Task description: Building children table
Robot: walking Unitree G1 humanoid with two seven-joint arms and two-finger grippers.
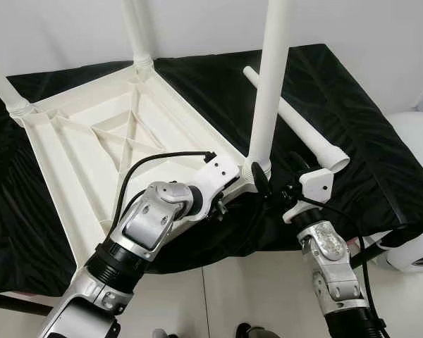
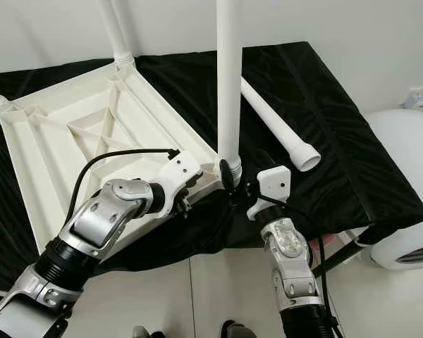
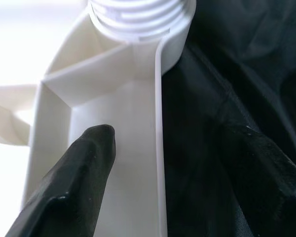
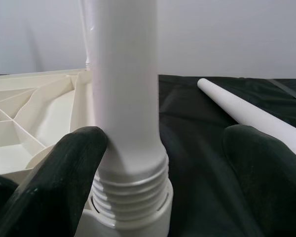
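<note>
Three legs stand in the upturned tabletop [image 1: 92, 134]; the fourth leg [image 1: 296, 120] lies loose at two o'clock. Left gripper [image 3: 163, 163] straddles the rim, fingers apart. Right gripper [image 4: 163, 163], fingers apart, flanks the nearest leg [image 1: 271, 77], threads partly exposed.

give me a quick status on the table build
Left gripper open, straddling the tabletop rim at the near corner. Right gripper open around the upright leg, one finger touching it. Fourth leg lies loose on the black cloth.
</note>
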